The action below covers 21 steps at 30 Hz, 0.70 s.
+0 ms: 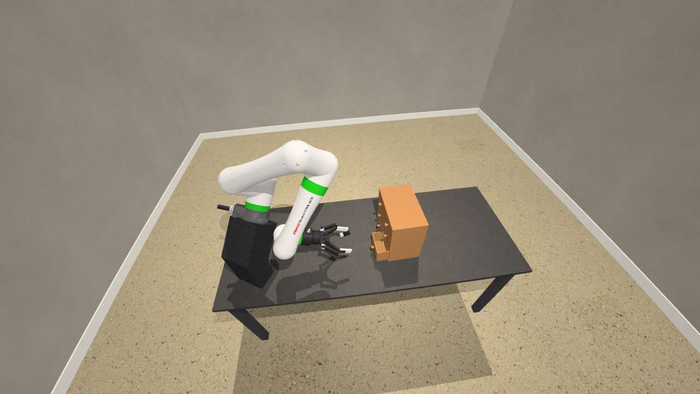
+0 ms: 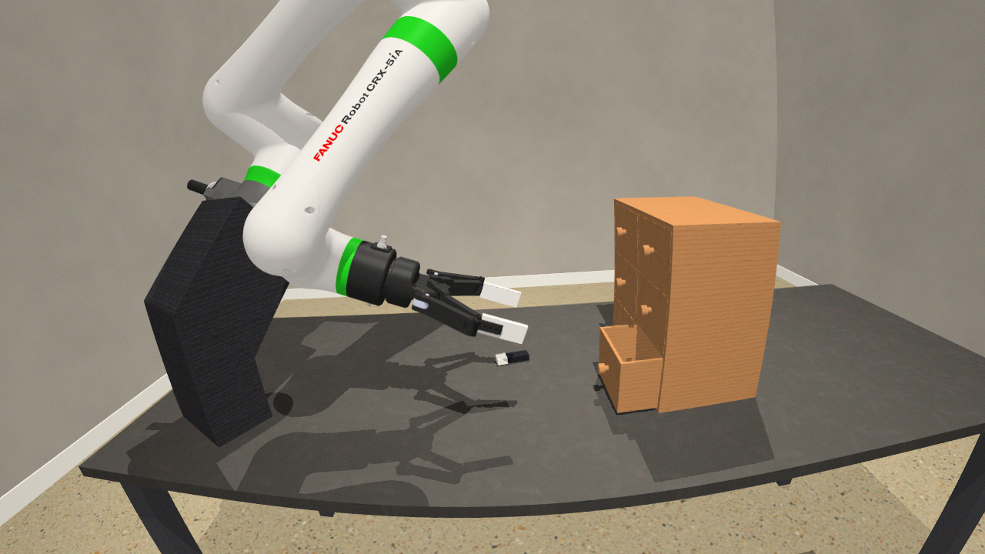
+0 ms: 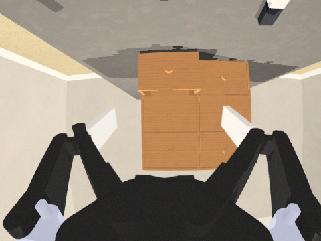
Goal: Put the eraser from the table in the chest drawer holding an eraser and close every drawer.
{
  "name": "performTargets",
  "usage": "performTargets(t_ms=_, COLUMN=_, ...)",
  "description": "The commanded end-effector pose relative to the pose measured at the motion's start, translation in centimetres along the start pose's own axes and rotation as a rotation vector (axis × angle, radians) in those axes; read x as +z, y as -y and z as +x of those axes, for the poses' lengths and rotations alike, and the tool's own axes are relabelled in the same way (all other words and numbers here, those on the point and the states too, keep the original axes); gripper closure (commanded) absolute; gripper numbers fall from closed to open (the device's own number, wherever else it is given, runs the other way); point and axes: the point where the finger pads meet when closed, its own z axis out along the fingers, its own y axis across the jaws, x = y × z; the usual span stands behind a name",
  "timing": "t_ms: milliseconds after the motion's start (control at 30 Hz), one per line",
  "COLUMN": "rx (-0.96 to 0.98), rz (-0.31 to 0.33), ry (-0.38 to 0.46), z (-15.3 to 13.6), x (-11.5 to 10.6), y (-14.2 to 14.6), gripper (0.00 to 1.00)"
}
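End effector (image 1: 346,239) (image 2: 512,313) (image 3: 168,116) spread, empty; eraser (image 1: 345,233) (image 2: 512,357) (image 3: 270,13) on bench (image 1: 460,230) (image 2: 551,441) (image 3: 110,30). Risk — a crooked push on the open drawer (image 1: 381,253) (image 2: 640,385) (image 3: 154,75) could shift the chest (image 1: 408,210) (image 2: 722,309) (image 3: 170,115).

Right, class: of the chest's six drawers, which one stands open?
The bottom drawer in the column nearer the exterior view's camera: its front juts out, showing its inside, while the other five sit closed.
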Motion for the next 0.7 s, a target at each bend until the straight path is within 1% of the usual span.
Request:
performTargets(t_ms=0, rx=0.001, rz=0.0, ry=0.007, z=0.18, x=0.05, y=0.0, gripper=0.0)
performTargets(t_ms=167, rx=0.001, rz=0.0, ry=0.008, z=0.18, x=0.05, y=0.0, gripper=0.0)
performTargets(t_ms=200, rx=0.001, rz=0.0, ry=0.008, z=0.18, x=0.05, y=0.0, gripper=1.0)
performTargets(t_ms=667, rx=0.001, rz=0.0, ry=0.008, z=0.18, x=0.05, y=0.0, gripper=1.0)
